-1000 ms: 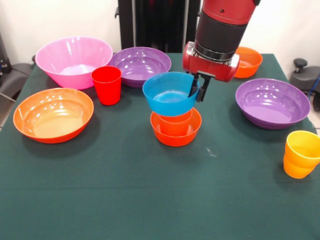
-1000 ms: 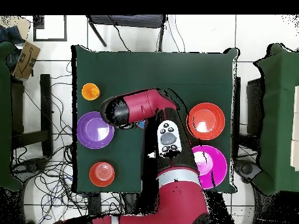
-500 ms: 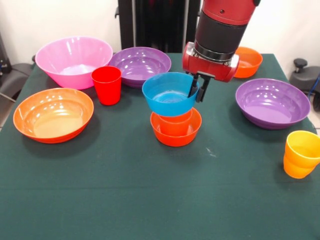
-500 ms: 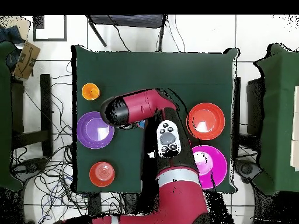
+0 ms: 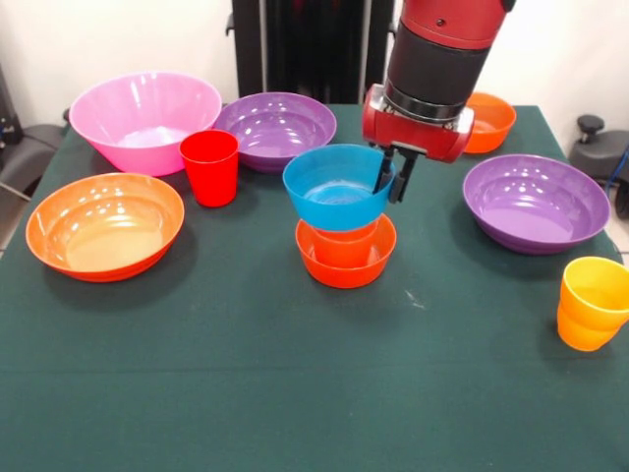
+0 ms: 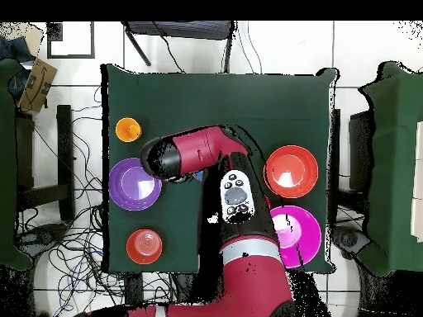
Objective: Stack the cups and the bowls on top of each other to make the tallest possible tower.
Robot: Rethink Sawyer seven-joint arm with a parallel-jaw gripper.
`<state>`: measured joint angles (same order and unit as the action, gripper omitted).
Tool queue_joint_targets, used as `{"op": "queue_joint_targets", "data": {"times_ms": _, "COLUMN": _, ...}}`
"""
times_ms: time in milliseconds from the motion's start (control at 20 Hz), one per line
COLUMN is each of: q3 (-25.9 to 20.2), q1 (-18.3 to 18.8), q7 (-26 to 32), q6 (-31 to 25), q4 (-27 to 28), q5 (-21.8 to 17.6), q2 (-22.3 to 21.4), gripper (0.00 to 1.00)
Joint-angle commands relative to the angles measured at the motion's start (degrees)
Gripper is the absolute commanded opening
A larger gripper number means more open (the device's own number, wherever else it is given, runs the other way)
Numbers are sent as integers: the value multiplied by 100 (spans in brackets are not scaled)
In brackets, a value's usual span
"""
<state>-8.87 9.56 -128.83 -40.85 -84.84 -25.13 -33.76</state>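
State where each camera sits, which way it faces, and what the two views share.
Front view: across the table from the robot, facing it. The arm comes down from the top; the tool grips the blue bowl's rim above an orange cup nested in a small orange bowl.
Overhead view: above the table, looking straight down, base at the bottom; the arm hides the stack.
Shared: the arm, purple bowl, yellow-orange cup.

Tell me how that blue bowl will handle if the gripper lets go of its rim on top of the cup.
The blue bowl looks like glossy plastic, so probably light, stiff and slippery. It sits on the narrower orange cup, so it may tip or slide if nudged. The gripper pinches only one side of the rim, so it could rock on release.
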Motion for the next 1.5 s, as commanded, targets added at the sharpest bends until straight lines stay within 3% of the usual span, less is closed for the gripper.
{"op": "queue_joint_targets", "data": {"times_ms": 50, "q3": -333, "q1": -156, "q7": 491, "q6": 517, "q4": -68, "q5": -501, "q2": 406, "gripper": 0}}
{"op": "queue_joint_targets", "data": {"times_ms": 450, "q3": -261, "q1": -185, "q7": 451, "q6": 691, "q4": -75, "q5": -516, "q2": 432, "gripper": 0}}
{"op": "queue_joint_targets", "data": {"times_ms": 1200, "q3": -106, "q1": -303, "q7": 486, "q6": 408, "q4": -144, "q5": -433, "q2": 461, "gripper": 0}}
{"op": "queue_joint_targets", "data": {"times_ms": 1500, "q3": -8, "q1": -323, "q7": 373, "q6": 677, "q4": -351, "q5": -513, "q2": 483, "gripper": 0}}
